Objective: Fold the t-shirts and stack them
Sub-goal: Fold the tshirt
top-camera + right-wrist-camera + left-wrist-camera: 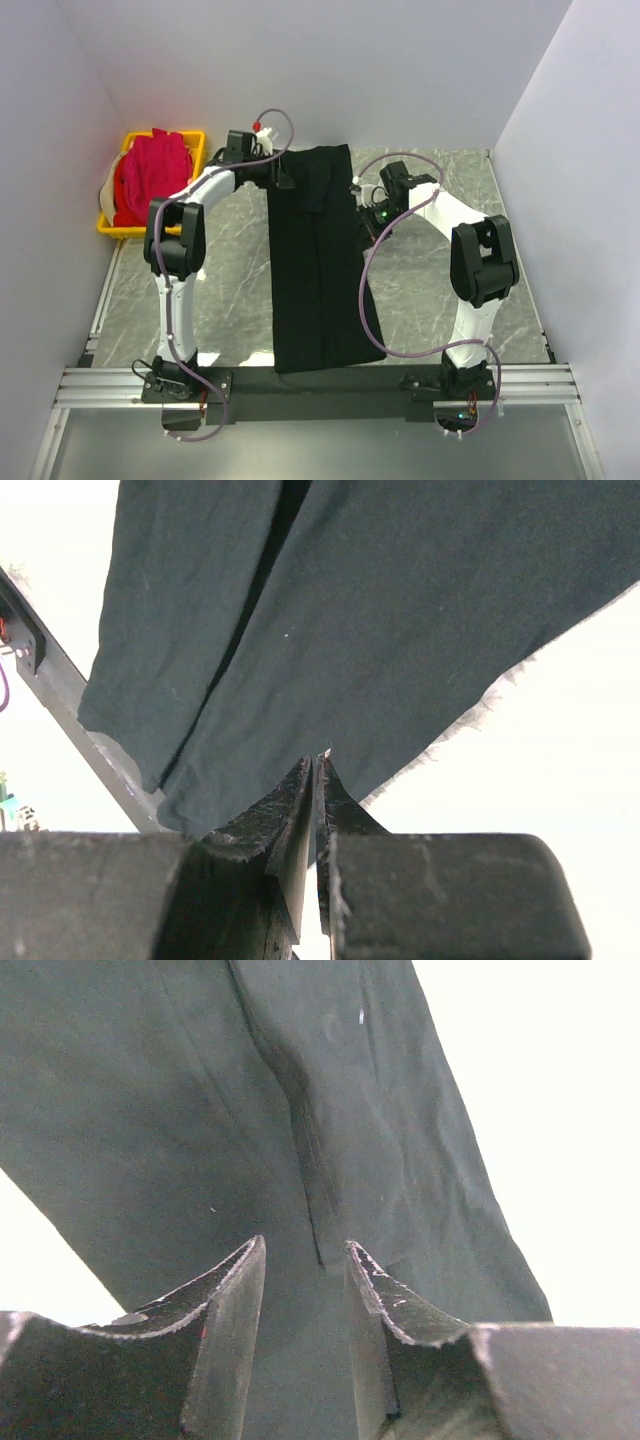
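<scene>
A large black t-shirt point(315, 280) lies as a long folded strip from the far middle of the table to its near edge. My left gripper point(284, 180) is at the strip's far left edge. In the left wrist view its jaws point(305, 1243) stand apart over the black cloth point(200, 1110), open and holding nothing. My right gripper point(358, 198) is at the strip's far right edge. In the right wrist view its fingertips point(318, 755) meet on the edge of the black cloth point(400, 610). Magenta-pink t-shirts point(150, 175) lie heaped in a crate.
The yellow crate point(128, 232) stands at the far left against the wall. White walls close in the table on the left, the back and the right. A metal rail point(320, 385) with both arm bases runs along the near edge.
</scene>
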### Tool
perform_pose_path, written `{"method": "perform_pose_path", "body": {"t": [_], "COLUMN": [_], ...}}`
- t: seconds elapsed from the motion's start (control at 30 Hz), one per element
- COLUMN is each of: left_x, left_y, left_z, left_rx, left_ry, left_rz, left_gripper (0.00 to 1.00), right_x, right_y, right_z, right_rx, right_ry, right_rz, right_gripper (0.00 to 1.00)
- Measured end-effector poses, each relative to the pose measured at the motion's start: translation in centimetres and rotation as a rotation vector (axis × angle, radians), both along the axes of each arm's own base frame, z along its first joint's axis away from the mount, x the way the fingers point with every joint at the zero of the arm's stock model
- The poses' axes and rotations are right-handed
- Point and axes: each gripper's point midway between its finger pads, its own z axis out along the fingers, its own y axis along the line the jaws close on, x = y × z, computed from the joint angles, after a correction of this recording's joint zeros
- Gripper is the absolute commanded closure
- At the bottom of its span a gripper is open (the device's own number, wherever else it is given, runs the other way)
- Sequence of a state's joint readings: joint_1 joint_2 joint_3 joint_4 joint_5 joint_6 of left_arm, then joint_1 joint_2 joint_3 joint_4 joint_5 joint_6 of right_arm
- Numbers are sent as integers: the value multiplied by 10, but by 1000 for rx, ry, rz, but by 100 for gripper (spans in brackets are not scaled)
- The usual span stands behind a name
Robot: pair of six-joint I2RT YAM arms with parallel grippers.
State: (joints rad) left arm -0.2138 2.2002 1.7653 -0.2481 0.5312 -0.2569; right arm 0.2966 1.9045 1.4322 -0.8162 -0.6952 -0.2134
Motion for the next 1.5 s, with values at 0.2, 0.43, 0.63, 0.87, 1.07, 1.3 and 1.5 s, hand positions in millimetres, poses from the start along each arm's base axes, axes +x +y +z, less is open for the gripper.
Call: {"method": "perform_pose_path", "body": {"t": [0.2, 0.43, 0.63, 0.87, 1.07, 1.3, 1.5], "left_x": [-6, 10, 25, 32, -28, -152, -239], "left_y": [-13, -25, -29, -26, 11, 58, 58], "left_z": [-44, -69, -69, -53, 25, 239, 195], "left_rx": [19, 23, -10, -68, -66, 71, 174], "left_ry": [86, 109, 109, 83, -74, -702, -734], "left_rz": [-26, -15, 23, 10, -72, -173, -433], "left_gripper": [60, 64, 57, 40, 12, 2, 1], "right_x": [2, 6, 15, 36, -3, -88, -142], "right_y": [1, 0, -5, -13, -37, -58, -50], "right_z": [-3, -16, -15, 10, 70, 129, 100], "right_rx": [-1, -18, -40, -28, -43, -121, -100], "right_ry": [4, 19, -6, -114, -385, -887, -1009], "right_rz": [-6, -16, -29, -18, 79, 336, 610], "right_gripper": [89, 89, 87, 63, 36, 30, 22]}}
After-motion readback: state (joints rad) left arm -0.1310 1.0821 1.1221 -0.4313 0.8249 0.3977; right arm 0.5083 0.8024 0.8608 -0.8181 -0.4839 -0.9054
